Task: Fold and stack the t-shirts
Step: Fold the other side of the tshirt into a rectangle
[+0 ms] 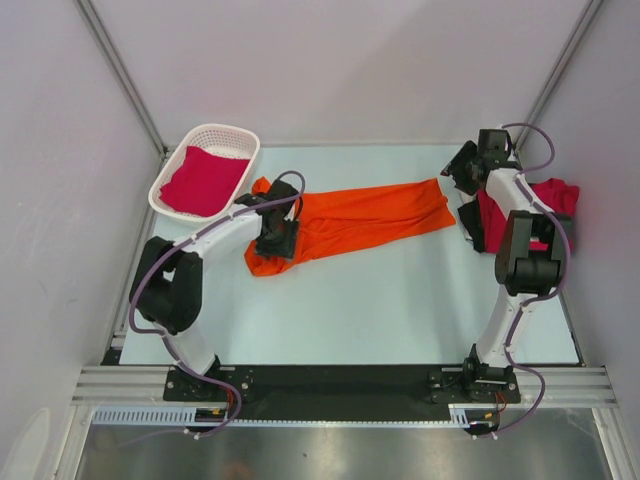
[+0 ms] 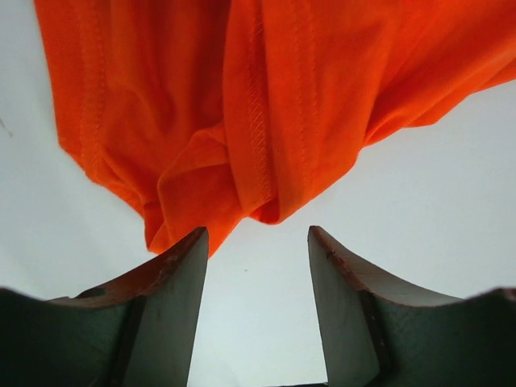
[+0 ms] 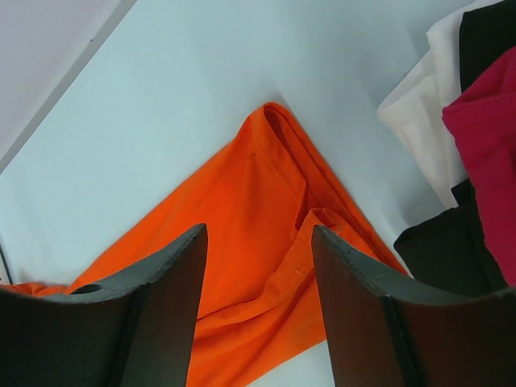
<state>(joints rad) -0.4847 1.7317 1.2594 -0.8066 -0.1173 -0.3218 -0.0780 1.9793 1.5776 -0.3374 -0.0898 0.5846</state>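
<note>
1. The left arm [image 1: 172, 290] and the right arm [image 1: 528, 262] are bolted at the near edge of the table [image 1: 400, 295], 1 toward each near corner.
2. The left gripper [image 1: 276, 238] is held over the crumpled left end of the orange t-shirt [image 1: 370, 215], toward the left edge of the table. In the left wrist view its jaws are spread wide, with only bare table between them. Nothing is gripped. The bunched hem of the orange cloth [image 2: 266, 105] is seen just beyond the fingertips [image 2: 184, 270].
3. The orange t-shirt is laid in a long, rumpled band across the middle of the table, slanting from the left side up toward the far-right corner.
4. The right gripper [image 1: 463, 168] is placed at the right end of that band, near the far-right corner. In the right wrist view its jaws are also spread wide, and orange cloth [image 3: 250, 185] is seen below the gap. Nothing is pinched. The fingers are held above the cloth, not touching it.
5. A crimson heap [image 1: 556, 195] is seen against the right edge, partly hidden by the right arm. In the right wrist view it [image 3: 484, 153] is shown beside white cloth [image 3: 423, 113] and black cloth [image 3: 439, 250].
6. A white lattice basket [image 1: 222, 130] is set at the far-left corner, and 1 folded crimson t-shirt [image 1: 203, 180] is laid inside it.
</note>
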